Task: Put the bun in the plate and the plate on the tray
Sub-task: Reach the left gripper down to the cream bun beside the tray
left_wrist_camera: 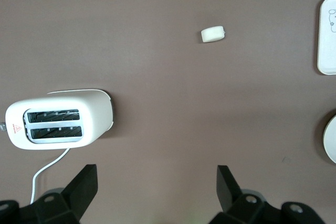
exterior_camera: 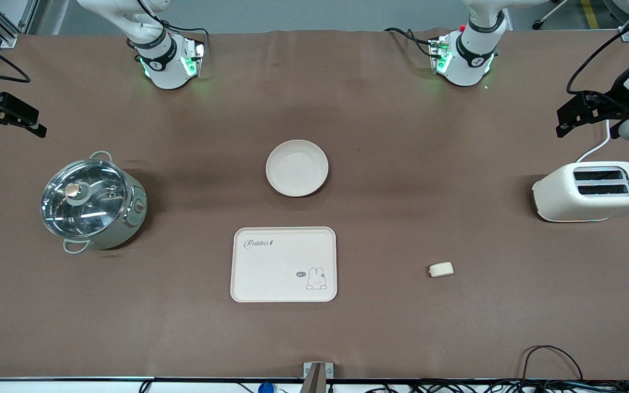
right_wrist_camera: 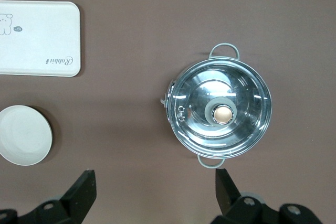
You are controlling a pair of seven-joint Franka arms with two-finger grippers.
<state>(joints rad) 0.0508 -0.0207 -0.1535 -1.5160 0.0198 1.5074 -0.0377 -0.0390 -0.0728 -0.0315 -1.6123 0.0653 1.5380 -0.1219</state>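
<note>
Bun (exterior_camera: 440, 269): lower right of frame, loose on bench (exterior_camera: 456, 164). Plate (exterior_camera: 297, 167): centre, empty. Tray (exterior_camera: 283, 264): below plate, bare. Left hand (exterior_camera: 581, 113), right edge, and right hand (exterior_camera: 11, 115), left edge: fingers apart, empty, apparently parked wide to leave the middle open.

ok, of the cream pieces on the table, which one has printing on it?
The tray: rectangular, with Rabbit lettering and a rabbit drawing. The round plate and small bun are plain.

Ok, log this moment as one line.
small pale bun: on table, untouched | round cream plate: empty | rectangular rabbit tray: empty | left gripper: open near toaster | right gripper: open near pot
</note>
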